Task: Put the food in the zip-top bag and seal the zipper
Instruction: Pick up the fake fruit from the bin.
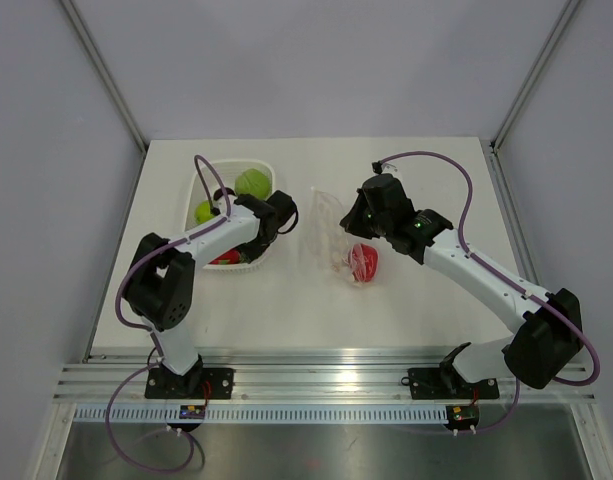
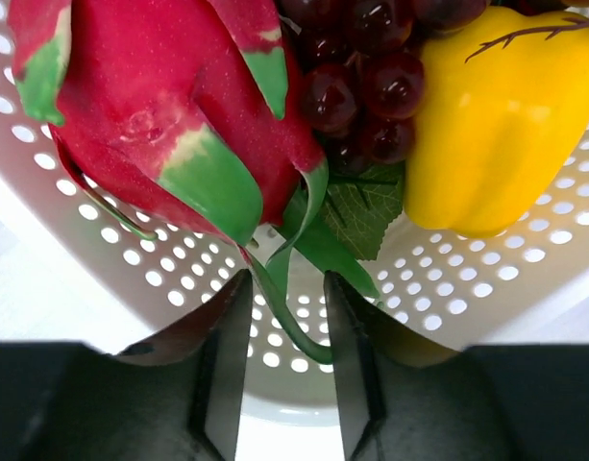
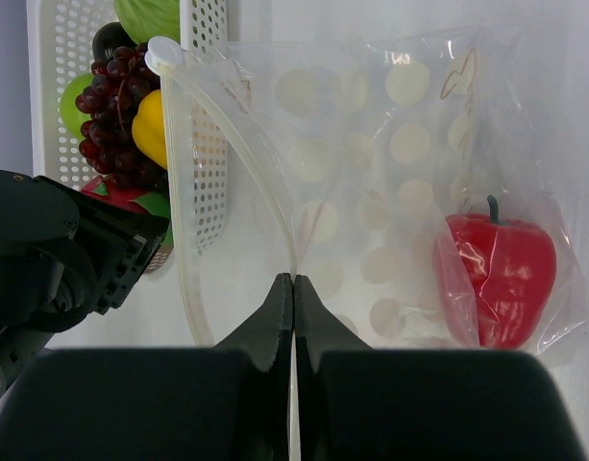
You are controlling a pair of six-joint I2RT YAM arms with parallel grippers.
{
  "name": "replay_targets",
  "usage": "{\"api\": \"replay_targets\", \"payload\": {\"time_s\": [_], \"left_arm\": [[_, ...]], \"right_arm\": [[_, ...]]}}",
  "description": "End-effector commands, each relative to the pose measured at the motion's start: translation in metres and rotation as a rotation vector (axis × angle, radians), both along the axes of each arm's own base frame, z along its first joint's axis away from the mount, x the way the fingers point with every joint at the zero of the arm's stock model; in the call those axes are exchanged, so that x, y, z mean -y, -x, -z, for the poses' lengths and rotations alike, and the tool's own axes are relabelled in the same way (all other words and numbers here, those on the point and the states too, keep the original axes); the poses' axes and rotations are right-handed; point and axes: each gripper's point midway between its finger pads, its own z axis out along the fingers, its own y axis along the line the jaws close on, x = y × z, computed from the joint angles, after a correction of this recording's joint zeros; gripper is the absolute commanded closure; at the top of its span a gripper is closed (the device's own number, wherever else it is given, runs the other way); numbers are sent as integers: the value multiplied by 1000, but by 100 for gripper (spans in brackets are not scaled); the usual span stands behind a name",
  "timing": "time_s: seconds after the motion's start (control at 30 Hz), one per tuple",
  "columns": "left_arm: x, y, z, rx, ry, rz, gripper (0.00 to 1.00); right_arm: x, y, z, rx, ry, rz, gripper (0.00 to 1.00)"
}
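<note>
Holding the left claw [image 2: 286, 331] low over the near rim of the white basket [image 2: 486, 288], released, with both fingers [image 2: 227, 375] standing apart and a thin green leaf tip of the red dragon fruit [image 2: 150, 106] hanging into the gap; not permitting a reading of contact with either finger. Facing, directly ahead of this claw, the dark purple grape bunch [image 2: 361, 67], with the dragon fruit ahead to the left and the yellow pepper [image 2: 496, 125] ahead to the right, all lying inside the basket. Showing two green fruits [image 1: 252, 182] farther in, beyond the same claw. Clenching the right claw [image 3: 292, 298] on the zipper [image 3: 176, 173] of the zip-top bag [image 3: 409, 144], taking one pale lip of the strip between the shut fingertips and letting the other lip bow away to the left of the claw, the mouth gaping toward the basket. Hanging the transparent pouch down to the desk [image 3: 587, 115] ahead of the right claw, carrying the red pepper [image 3: 496, 279] inside, ahead and to the right of the fingertips, at the end away from the mouth.
</note>
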Motion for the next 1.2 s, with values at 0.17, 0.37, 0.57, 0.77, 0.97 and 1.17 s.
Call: {"api": "replay_targets", "payload": {"time_s": [0.17, 0.37, 0.57, 0.77, 0.97, 1.17], "left_arm": [[-1, -3, -18, 56, 25, -23, 99], [-11, 1, -53, 131, 30, -40, 100], [-18, 4, -96, 239, 69, -8, 100], [-23, 8, -119, 305, 94, 23, 100], [-22, 6, -108, 309, 113, 62, 100], [-21, 5, -130, 346, 126, 117, 100]], "right_arm": [[-6, 2, -15, 34, -21, -24, 100], [-8, 3, -13, 29, -24, -29, 100], [-12, 0, -14, 31, -30, -41, 100], [-28, -2, -15, 30, -39, -67, 100], [-39, 0, -8, 19, -43, -81, 100], [-39, 2, 2, 1, -20, -87, 100]]}}
